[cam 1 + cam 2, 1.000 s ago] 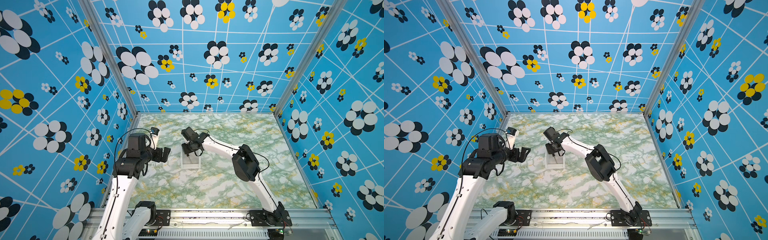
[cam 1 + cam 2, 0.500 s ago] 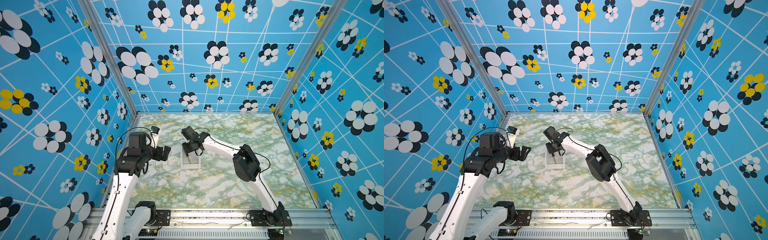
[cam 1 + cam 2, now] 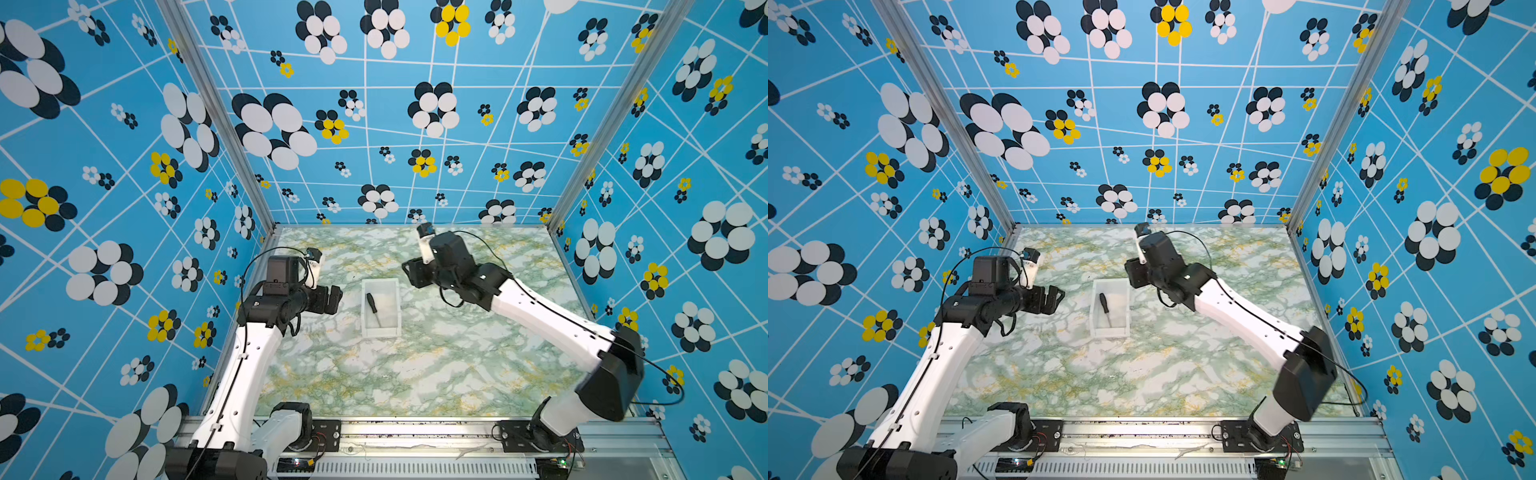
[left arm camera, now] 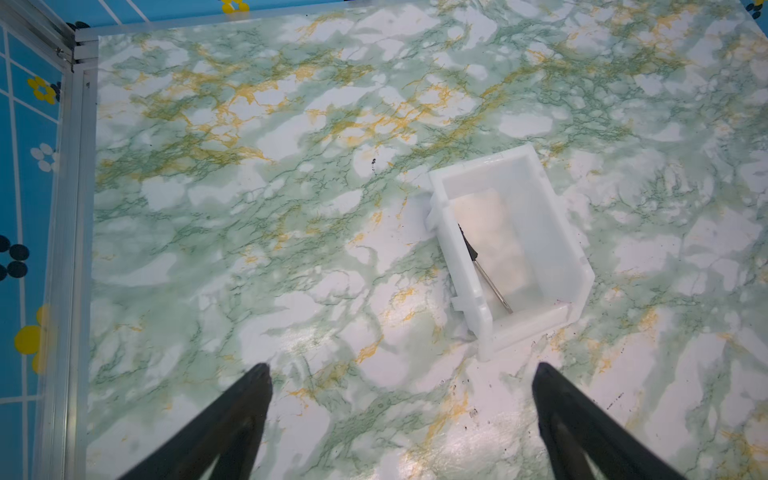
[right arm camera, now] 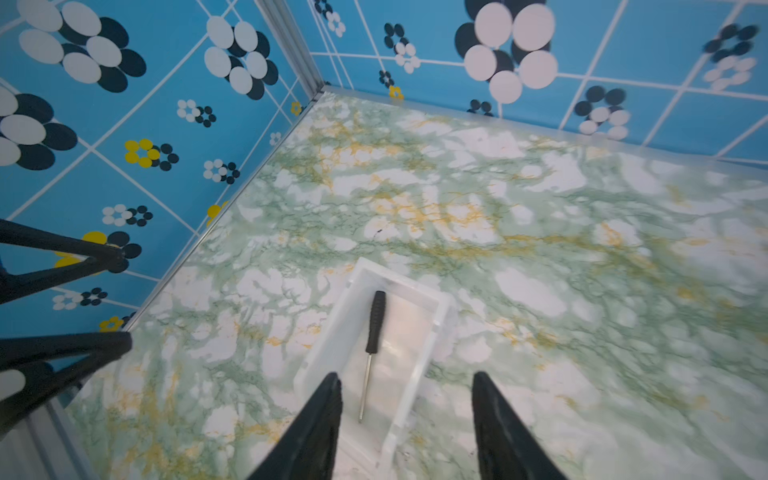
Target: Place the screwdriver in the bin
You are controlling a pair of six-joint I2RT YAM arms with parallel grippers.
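Note:
The screwdriver (image 3: 372,308) (image 3: 1105,309), black-handled with a thin silver shaft, lies flat inside the white bin (image 3: 381,332) (image 3: 1111,332) at the middle of the table, along its left side. In the right wrist view the screwdriver (image 5: 376,316) rests in the bin (image 5: 428,353) just beyond my right gripper (image 5: 405,380), which is open and empty. In both top views the right gripper (image 3: 411,273) (image 3: 1133,276) hangs above and right of the bin. My left gripper (image 3: 336,297) (image 3: 1059,297) (image 4: 401,370) is open and empty, left of the bin (image 4: 528,328), where the screwdriver (image 4: 492,286) shows.
The green marbled table (image 3: 415,374) is walled on three sides by blue flowered panels (image 3: 374,124). The left gripper's black fingers (image 5: 83,266) show at the edge of the right wrist view. Both arm bases sit on the metal rail (image 3: 415,432) at the front.
My right gripper has opened and pulled up and back to the right, away from the bin. The screwdriver now lies loose in the bin. The left arm has hardly moved.

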